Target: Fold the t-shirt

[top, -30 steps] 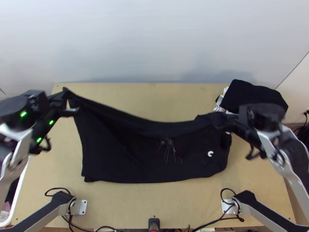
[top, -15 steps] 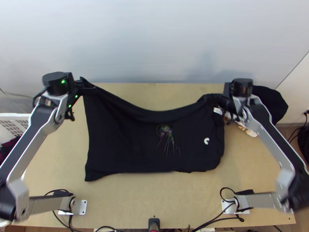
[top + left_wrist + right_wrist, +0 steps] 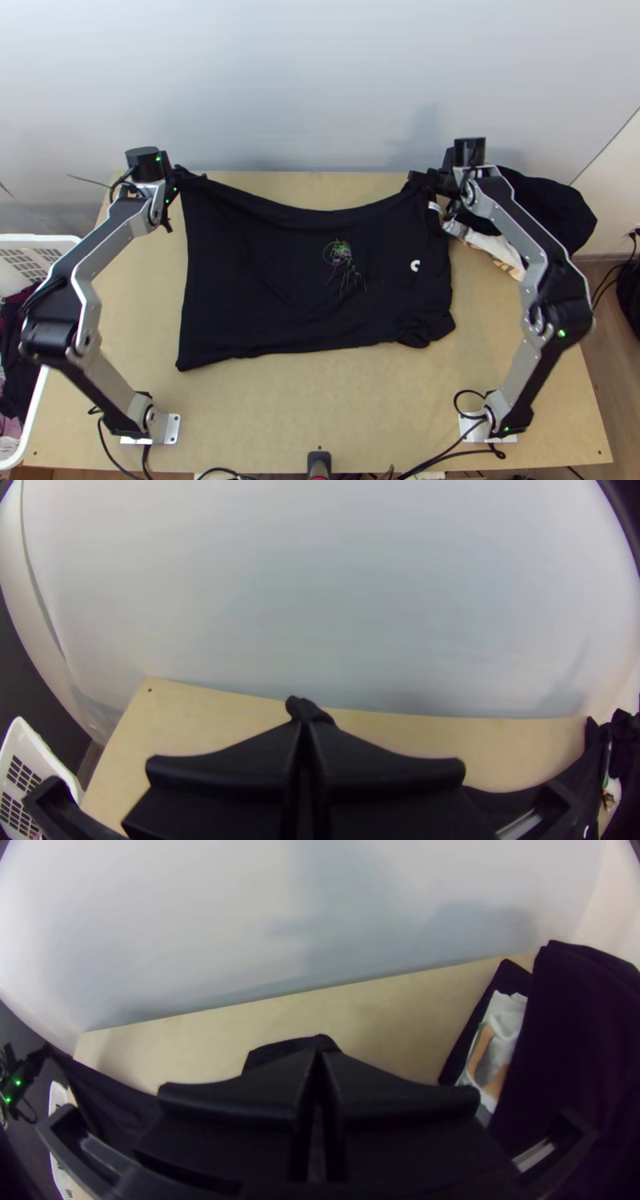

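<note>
The black t-shirt (image 3: 272, 280) lies over the middle of the table with its far edge lifted between the grippers, sagging a little, and a coloured print faces up. My left gripper (image 3: 182, 173) is at the shirt's far left corner. My right gripper (image 3: 422, 182) is at the far right one. In the left wrist view the left gripper (image 3: 305, 727) is shut on a bit of black cloth that pokes out past the tips. The right wrist view has the right gripper (image 3: 319, 1057) shut on the shirt, a fold (image 3: 283, 1048) of it showing beyond the fingers.
A pile of dark and white cloth (image 3: 544, 210) lies at the table's far right, beside the right gripper. A white basket (image 3: 36, 240) holding clothes stands left of the table. A pale wall (image 3: 320, 96) rises behind the far edge.
Both grippers have moved away toward the table's far edge, drawing the shirt along. The left one also moved right and the right one left. The shirt's near edge has slid farther up the table on the right.
</note>
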Controlling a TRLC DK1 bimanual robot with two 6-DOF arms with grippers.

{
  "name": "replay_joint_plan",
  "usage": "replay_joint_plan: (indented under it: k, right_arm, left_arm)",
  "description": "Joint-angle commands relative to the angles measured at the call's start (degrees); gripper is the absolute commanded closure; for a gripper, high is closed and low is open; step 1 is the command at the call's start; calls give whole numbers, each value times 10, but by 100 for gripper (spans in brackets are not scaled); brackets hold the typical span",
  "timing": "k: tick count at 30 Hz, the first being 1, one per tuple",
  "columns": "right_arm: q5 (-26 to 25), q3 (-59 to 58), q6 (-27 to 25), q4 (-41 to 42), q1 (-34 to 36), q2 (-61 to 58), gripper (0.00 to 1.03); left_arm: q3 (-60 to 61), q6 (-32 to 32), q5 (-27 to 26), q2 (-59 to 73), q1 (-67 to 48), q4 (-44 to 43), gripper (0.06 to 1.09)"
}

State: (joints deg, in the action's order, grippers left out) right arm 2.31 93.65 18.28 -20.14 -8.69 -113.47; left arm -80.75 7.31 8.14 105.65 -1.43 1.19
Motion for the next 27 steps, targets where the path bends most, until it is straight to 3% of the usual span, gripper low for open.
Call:
replay_joint_plan:
  k: [1,2,4,5,6,14,27]
  right_arm:
    - [-30,60,11,-2,3,-69,95]
    - [-38,60,11,-2,1,-70,79]
    - [-49,60,24,-10,0,-69,31]
    - [-49,61,35,-21,1,-69,13]
    - [-48,62,43,-32,1,-66,9]
    - [-46,-53,77,-60,-21,68,9]
    - [31,-307,127,-123,-52,262,10]
  left_arm:
    - [-70,1,-1,107,13,-15,105]
    - [-80,1,-1,117,13,-15,105]
    - [-96,2,-1,131,12,-13,105]
    - [-102,2,0,135,11,-12,105]
    - [-107,3,-1,137,9,-11,105]
    - [-114,22,-1,122,-3,13,105]
    - [-85,44,-1,69,-12,47,105]
